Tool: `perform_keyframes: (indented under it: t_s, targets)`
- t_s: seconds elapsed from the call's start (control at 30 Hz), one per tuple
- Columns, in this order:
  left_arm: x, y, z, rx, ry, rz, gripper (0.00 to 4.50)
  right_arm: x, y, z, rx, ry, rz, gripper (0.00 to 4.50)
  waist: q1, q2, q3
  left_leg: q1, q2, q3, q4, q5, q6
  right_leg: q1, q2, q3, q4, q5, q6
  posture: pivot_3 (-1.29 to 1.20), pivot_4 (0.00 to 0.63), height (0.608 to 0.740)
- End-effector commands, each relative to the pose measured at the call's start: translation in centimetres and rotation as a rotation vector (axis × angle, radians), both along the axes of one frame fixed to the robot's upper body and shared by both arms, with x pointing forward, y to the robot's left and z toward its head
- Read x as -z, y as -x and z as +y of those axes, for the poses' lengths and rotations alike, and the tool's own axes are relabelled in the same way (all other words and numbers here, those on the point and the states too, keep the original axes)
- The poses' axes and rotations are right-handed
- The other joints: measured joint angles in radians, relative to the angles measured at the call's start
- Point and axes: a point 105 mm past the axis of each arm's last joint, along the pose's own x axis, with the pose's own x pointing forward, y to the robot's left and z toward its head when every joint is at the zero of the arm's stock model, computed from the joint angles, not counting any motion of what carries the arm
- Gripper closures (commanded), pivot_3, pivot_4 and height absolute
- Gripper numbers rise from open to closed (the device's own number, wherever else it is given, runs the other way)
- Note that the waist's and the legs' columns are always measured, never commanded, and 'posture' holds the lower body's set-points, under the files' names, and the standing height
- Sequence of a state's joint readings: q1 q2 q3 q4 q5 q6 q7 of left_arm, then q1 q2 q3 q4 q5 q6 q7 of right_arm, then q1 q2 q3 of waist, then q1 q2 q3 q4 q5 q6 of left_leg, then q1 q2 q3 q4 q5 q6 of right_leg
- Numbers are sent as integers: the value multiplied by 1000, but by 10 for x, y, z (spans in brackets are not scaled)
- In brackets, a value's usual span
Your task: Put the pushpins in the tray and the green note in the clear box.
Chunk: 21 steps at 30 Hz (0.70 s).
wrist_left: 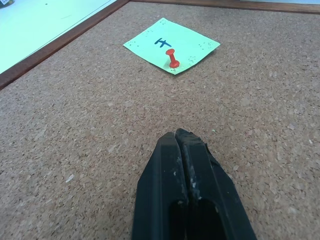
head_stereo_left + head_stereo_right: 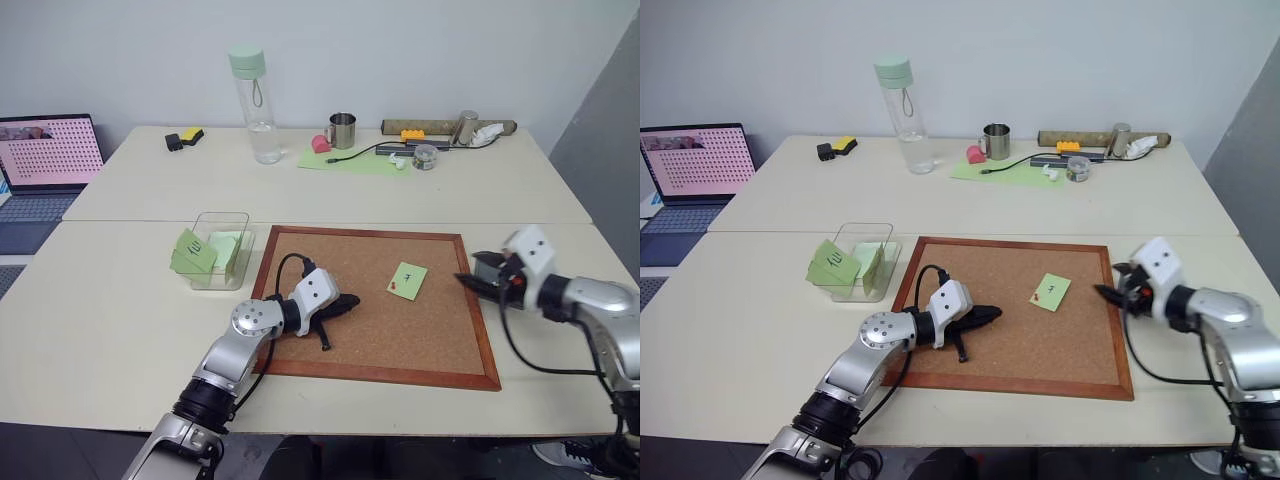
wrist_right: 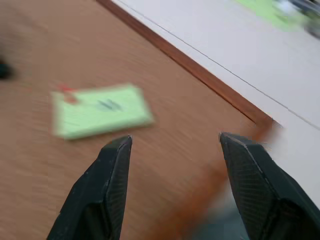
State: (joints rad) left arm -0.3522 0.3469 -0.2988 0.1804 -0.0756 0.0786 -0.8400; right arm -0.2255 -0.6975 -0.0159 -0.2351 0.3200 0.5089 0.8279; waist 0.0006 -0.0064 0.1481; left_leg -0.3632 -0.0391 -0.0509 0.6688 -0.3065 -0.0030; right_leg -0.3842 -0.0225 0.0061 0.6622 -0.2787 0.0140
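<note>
one red pushpin [image 1: 171, 58] pins the green note [image 2: 407, 280] at nine o'clock of my wide-spread right gripper [image 3: 172, 142], so i'd pluck that first, left gripper [image 1: 181, 137] pressed closed.

The left arm reaches forward with its elbow bent, the wrist turned inward so the left gripper [image 2: 343, 302] points toward the robot's right and slightly downward. Its two black fingers [image 1: 189, 165] are pressed together along their whole length. The right arm comes in from the right side, forearm angled inward, and the right gripper [image 3: 172, 140] points leftward with its fingers spread well apart.
</note>
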Motion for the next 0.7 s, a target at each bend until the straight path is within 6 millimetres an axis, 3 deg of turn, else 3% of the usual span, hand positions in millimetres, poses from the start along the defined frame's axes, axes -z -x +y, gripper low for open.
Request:
perform_keyframes:
  t_s: [0.03, 0.23, 0.43, 0.53, 0.7]
  targets:
    - [35, 4, 16, -61, -80, 125, 4500, 1, -4, 31, -83, -7, -47, 1558, 0, -1, 0, 0, 0, 0, 0, 0, 0, 0, 0, 0, 0, 0, 0, 0, 150, 740]
    - [34, 6, 17, -59, -77, 126, 4500, 14, -16, 52, -115, -31, -34, 1558, 0, -1, 0, 0, 0, 0, 0, 0, 0, -1, 0, 0, 0, 0, 0, 0, 150, 740]
    - [34, 7, 17, -60, -77, 126, 4500, 22, -27, 56, -114, -45, -23, 1558, -1, -1, 0, 0, 0, 0, 0, 0, 0, -1, 0, 0, 0, 0, -1, 0, 150, 740]
    - [34, 7, 17, -61, -77, 126, 4500, 25, -27, 56, -110, -57, -12, 1940, -1, -1, 0, 0, 0, 0, -1, 0, 0, -1, 0, 0, 0, 0, -1, 0, 150, 740]
    - [34, 8, 17, -57, -81, 127, 4500, 30, -24, 54, -116, -66, 7, 2996, -1, -1, 0, 0, 0, 0, -1, 0, 0, -1, 0, 0, 0, 0, -1, 0, 150, 740]
